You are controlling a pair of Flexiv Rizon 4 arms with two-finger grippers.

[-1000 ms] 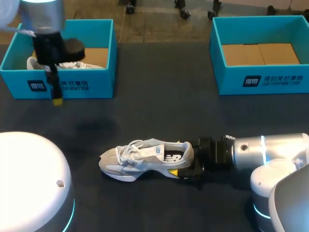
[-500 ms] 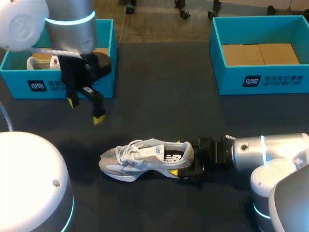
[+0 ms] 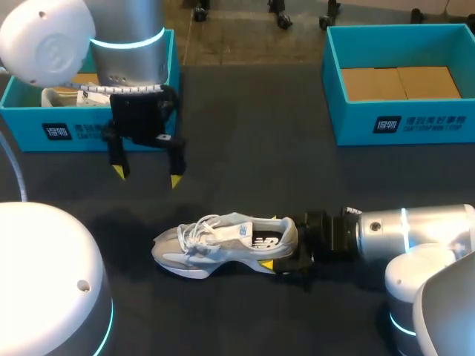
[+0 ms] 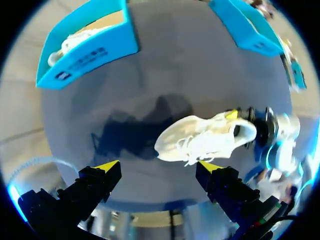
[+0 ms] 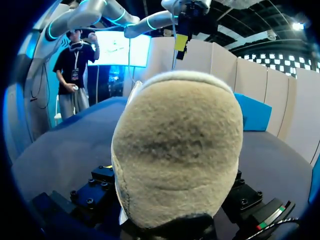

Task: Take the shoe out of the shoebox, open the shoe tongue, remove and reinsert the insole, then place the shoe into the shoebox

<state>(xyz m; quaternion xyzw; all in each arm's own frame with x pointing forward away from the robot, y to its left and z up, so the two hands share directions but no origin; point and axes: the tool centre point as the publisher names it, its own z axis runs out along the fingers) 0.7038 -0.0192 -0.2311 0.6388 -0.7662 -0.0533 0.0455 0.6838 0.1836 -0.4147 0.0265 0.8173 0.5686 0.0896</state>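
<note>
Shoe (image 3: 223, 241) is sitting on the table (image 3: 252, 148), my right gripper (image 3: 286, 251) is pinching its heel to steady it, and my left gripper (image 3: 147, 176) is hanging wide open near it, ready for the tongue (image 3: 236, 227).

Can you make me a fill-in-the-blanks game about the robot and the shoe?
The shoe lies on the dark ____. The right end effector grips the shoe at its ____. The left end effector hangs in the air with its fingers ____. The shoebox nearest the left end effector has a second ____ in it.
Missing words: table; heel; open; shoe.
</note>
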